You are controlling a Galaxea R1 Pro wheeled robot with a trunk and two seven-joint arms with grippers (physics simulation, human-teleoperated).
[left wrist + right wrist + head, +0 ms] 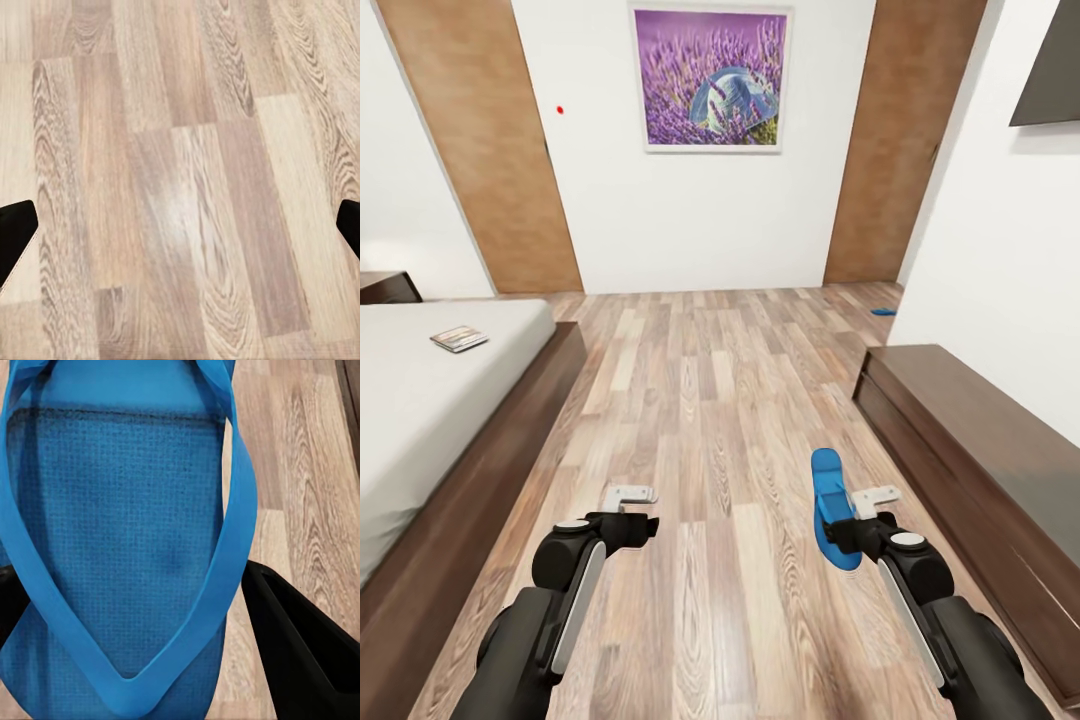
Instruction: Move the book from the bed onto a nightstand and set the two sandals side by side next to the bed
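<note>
From the head view, a bright blue flat sandal (830,508) is held over the wood-plank floor (710,400) by the right tool (857,520), a second sandal (883,312) rests far off by the white wall, and the thin book (459,339) sits on the bed (420,400) with its smooth grey mattress, opposite a long dark bench (980,440). The left wrist view shows the left tool (180,232) spread wide over bare grained planks. In the right wrist view, the right tool's dark fingers (300,652) stand spread either side of the sandal's woven-textured sole and V-shaped strap.
</note>
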